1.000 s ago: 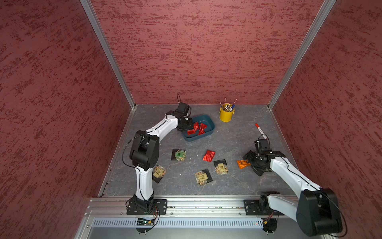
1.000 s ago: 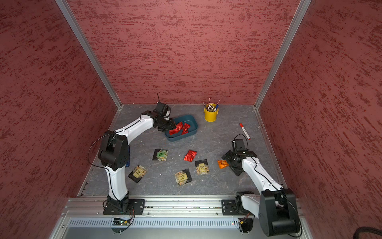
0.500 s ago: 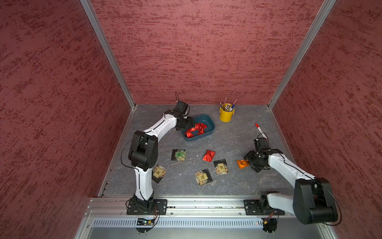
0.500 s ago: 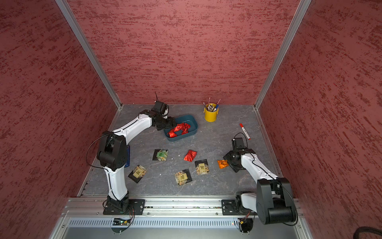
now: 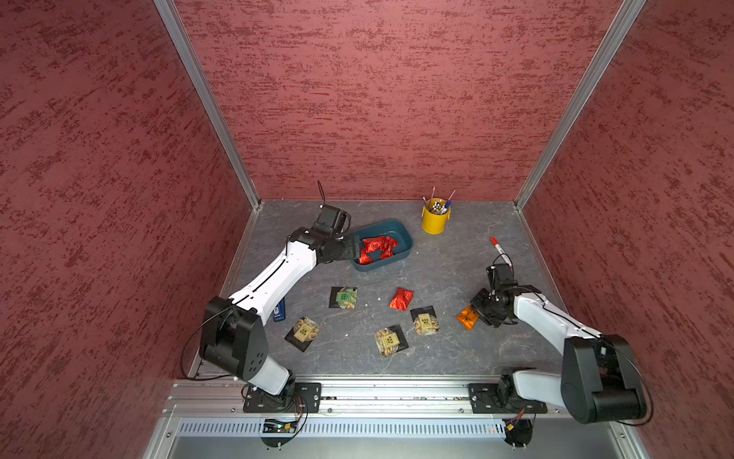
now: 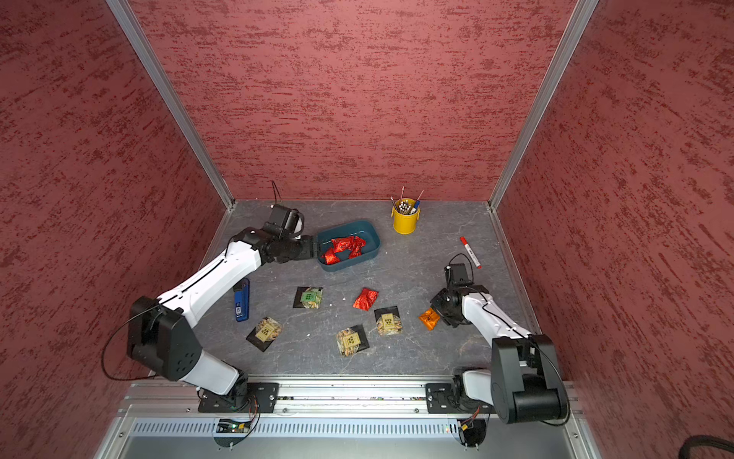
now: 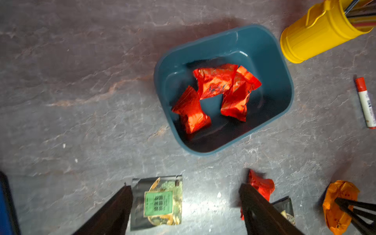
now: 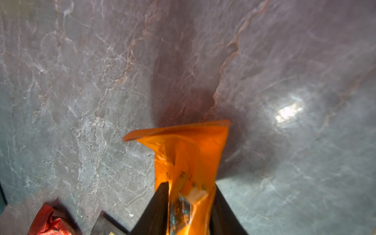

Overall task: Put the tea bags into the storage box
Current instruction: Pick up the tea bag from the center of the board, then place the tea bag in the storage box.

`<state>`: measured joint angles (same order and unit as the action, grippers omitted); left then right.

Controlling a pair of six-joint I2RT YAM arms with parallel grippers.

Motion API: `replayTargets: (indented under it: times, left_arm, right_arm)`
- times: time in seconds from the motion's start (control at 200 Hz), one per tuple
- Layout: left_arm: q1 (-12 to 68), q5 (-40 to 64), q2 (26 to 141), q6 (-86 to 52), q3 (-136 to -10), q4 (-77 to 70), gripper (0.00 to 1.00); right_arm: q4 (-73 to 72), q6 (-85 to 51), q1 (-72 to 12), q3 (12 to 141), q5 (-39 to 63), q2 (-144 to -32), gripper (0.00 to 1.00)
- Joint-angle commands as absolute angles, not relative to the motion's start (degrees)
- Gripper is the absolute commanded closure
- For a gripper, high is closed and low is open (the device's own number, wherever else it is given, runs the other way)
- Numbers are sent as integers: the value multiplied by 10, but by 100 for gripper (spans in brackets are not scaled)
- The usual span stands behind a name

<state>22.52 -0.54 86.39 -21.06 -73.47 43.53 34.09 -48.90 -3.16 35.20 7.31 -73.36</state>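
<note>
Right end effector [image 8: 190, 187] clamps orange sachet [image 8: 183, 146]: lift clear of tabletop [image 8: 81, 81], carry to storage box [image 5: 402, 233]. Left end effector [image 7: 185, 186] spread, empty.

No text could be read in any view.

- The green-label pouch [image 7: 158, 203] had a square green label with rows of dark characters. They were too blurred to read in the left wrist view.
- The tan-label pouches [image 5: 304, 332] [image 5: 389, 340] [image 5: 425, 321] lay lower centre in a top view. Each tan square bore a block of dark marks, too small to make out.
- A red sachet [image 7: 214, 81] in the box [image 7: 254, 46] showed dark print on its foil, illegible.
- The marker [image 7: 367, 105] had dark print along its white barrel, illegible.
- The blue stick [image 6: 241, 300], left of centre in a top view, had a small white label, unreadable.
- The orange sachet [image 8: 183, 162] showed a few dark marks, not legible.
</note>
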Motion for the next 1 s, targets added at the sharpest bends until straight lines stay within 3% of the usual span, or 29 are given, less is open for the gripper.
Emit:
replayTargets:
  times: [0.0, 0.321, 0.506, 0.797, 0.997]
  left_arm:
    - [225, -23, 824, -222, -695, 466, 13]
    - [226, -3, 746, -261, -581, 493, 13]
    - [228, 5, 730, -279, -544, 504, 12]
    - [227, -15, 690, -307, -505, 541, 12]
    - [224, -21, 668, -322, -495, 575, 10]
  right_arm:
    - [338, -473, -27, 362, 74, -714, 71]
    - [406, -445, -35, 406, 78, -645, 75]
    - [446, -444, -104, 495, 71, -647, 76]
    - [468, -440, -298, 715, -13, -810, 74]
    - [470, -402, -348, 882, -6, -976, 74]
